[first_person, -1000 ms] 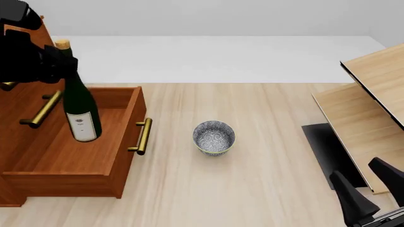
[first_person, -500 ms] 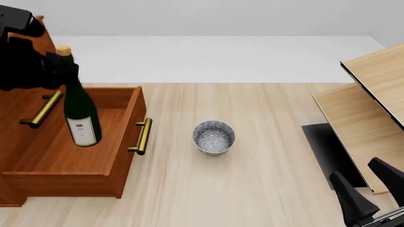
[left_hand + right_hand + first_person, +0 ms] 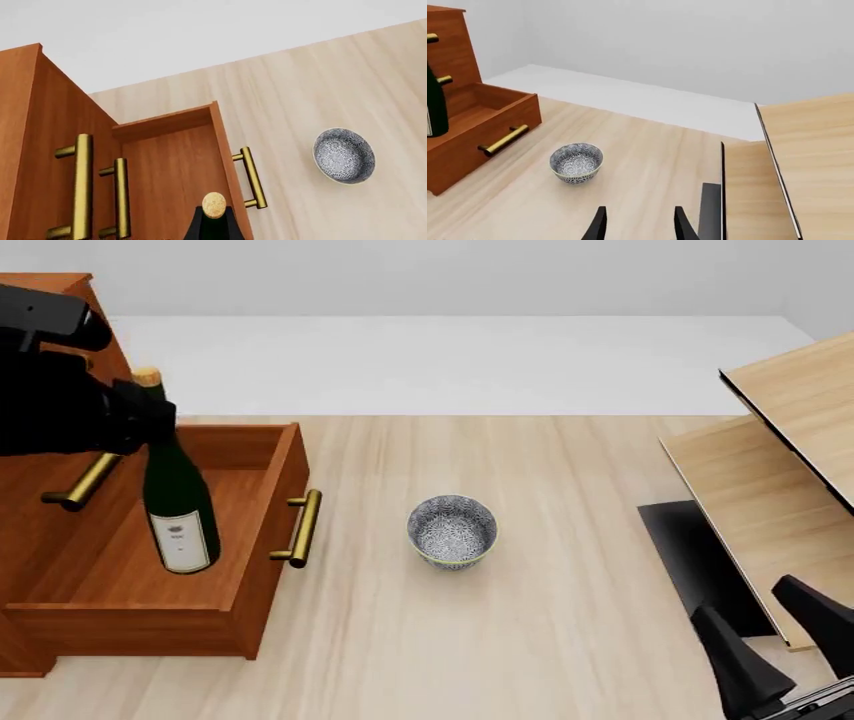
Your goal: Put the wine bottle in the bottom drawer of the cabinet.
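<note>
The wine bottle [image 3: 178,495], dark green with a gold cap and white label, hangs tilted over the open bottom drawer [image 3: 127,570] of the reddish-brown cabinet [image 3: 40,490]. My left gripper [image 3: 134,412] is shut on its neck just below the cap. The bottle's base sits within the drawer's outline; I cannot tell whether it touches the floor. In the left wrist view the cap [image 3: 213,205] shows from above beside the drawer's brass handle [image 3: 252,177]. My right gripper [image 3: 640,227] stands open and empty at the near right, far from the bottle [image 3: 434,105].
A blue-patterned bowl [image 3: 451,530] stands on the table right of the drawer's handle [image 3: 302,528]. Pale slanted wood panels [image 3: 781,470] and a black slab [image 3: 694,560] fill the right side. The two upper drawer handles [image 3: 82,185] lie close to the bottle.
The left gripper has carried the bottle lower and a little right, toward the drawer's front. The right arm has barely moved.
</note>
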